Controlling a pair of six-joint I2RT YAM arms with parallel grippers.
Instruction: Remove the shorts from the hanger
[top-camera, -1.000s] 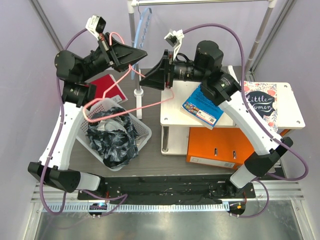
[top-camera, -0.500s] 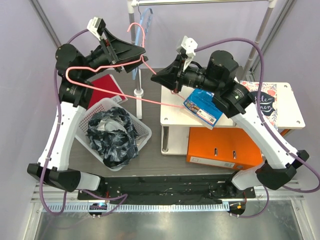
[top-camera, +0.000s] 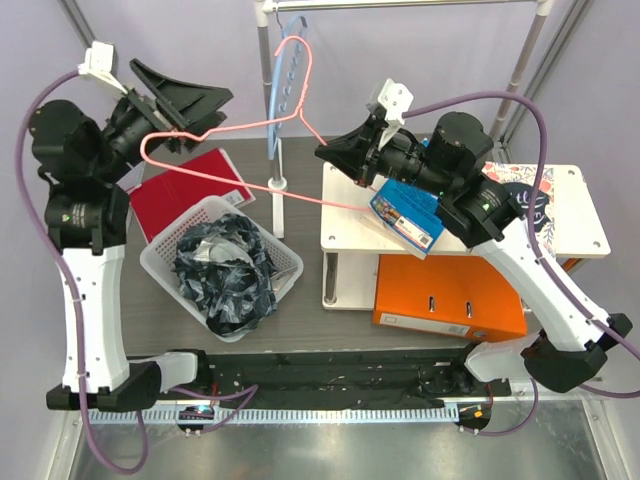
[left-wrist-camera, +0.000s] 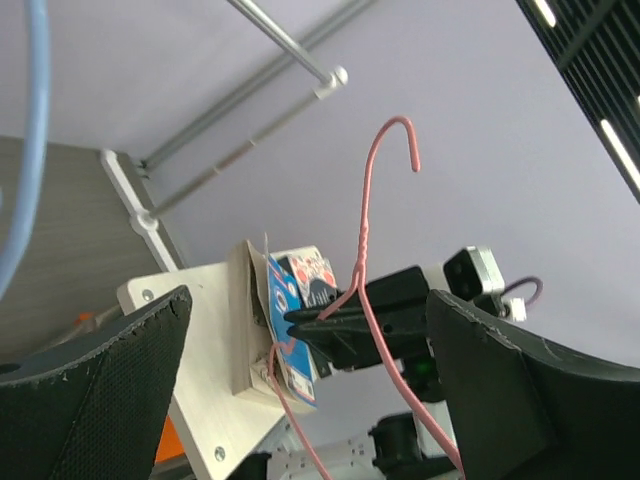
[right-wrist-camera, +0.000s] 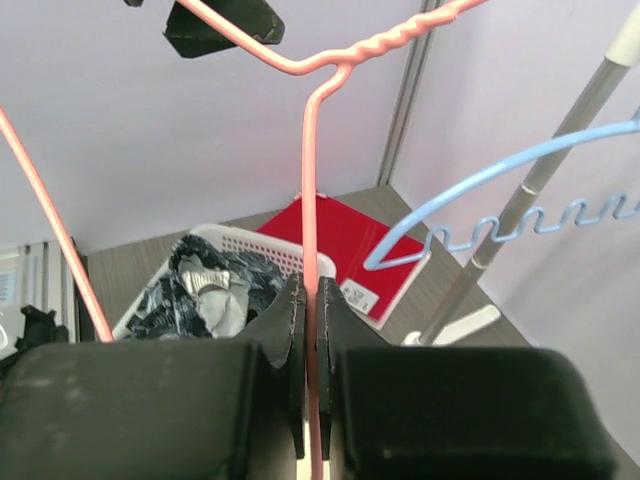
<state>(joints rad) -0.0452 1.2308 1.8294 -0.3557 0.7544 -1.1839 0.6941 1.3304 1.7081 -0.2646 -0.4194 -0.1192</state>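
Now: shorts down in the basket, hanger pinned by the right claw

Across the grey table, both arms are up high. The left arm stands almost straight up from its base at the near-left corner, and its wrist bends over to point right at the far-left end. The right arm leans from the near-right corner diagonally over the white shelf unit, with its wrist aimed left toward the middle.

And there are the shorts, off the wire, heaped in the white basket between the left arm and the shelf unit, with a red book lying just behind.

The hanger hangs bare in the air between the two wrists. Its hook is up near the light-blue hanger on the stand.

The right gripper is clenched on the hanger, and the pink wire runs straight through its pinched jaws. The left gripper is released, its jaws spread wide. The hanger's far-left corner sits close by its lower finger, and whether they touch cannot be told.
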